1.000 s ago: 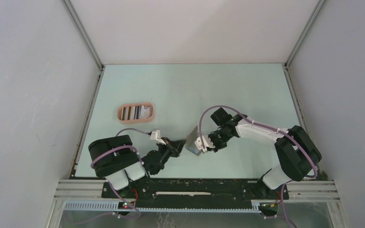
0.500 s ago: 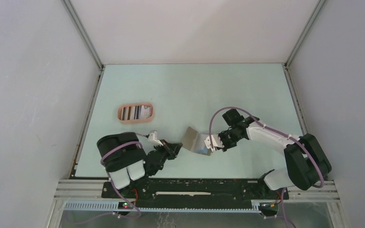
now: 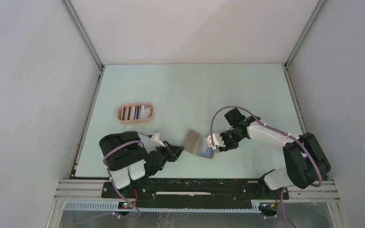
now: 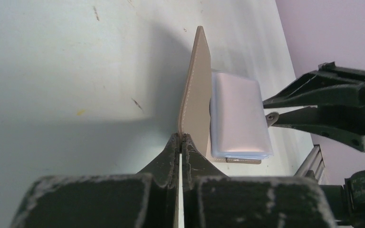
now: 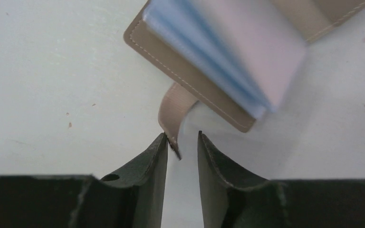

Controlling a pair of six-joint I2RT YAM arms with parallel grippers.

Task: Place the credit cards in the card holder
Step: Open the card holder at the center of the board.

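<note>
Far left: pink oval tray, on the desk (image 3: 195, 90) well apart from both arms. Striped credit cards (image 3: 134, 113) lie inside it; count not readable from the top view.

Left hand (image 3: 177, 151): jaws fully shut. In the left wrist view the left hand (image 4: 181, 142) appears to pinch the near corner of the wallet's cover (image 4: 197, 80), which stands upright on edge.

Wallet (image 3: 198, 144): between the two hands, lying open on the desk, clear sleeves (image 4: 237, 114) exposed beside the raised cover. Can't tell whether any cards are in the sleeves.

Right hand (image 3: 215, 141): jaws a little apart, holding nothing. The right wrist view shows the closure strap (image 5: 173, 107) sitting loose in the gap of the right hand (image 5: 181, 140), brushing one finger.

Change: a second ago the right hand was clamped shut and the wallet was held up between both hands. Since then the wallet has come down to the desk and shifted right, and the right hand has just let go of the strap.

Likely meaning: the wallet is now propped open and the right hand is free, probably to help get a card from the tray into the sleeves.
</note>
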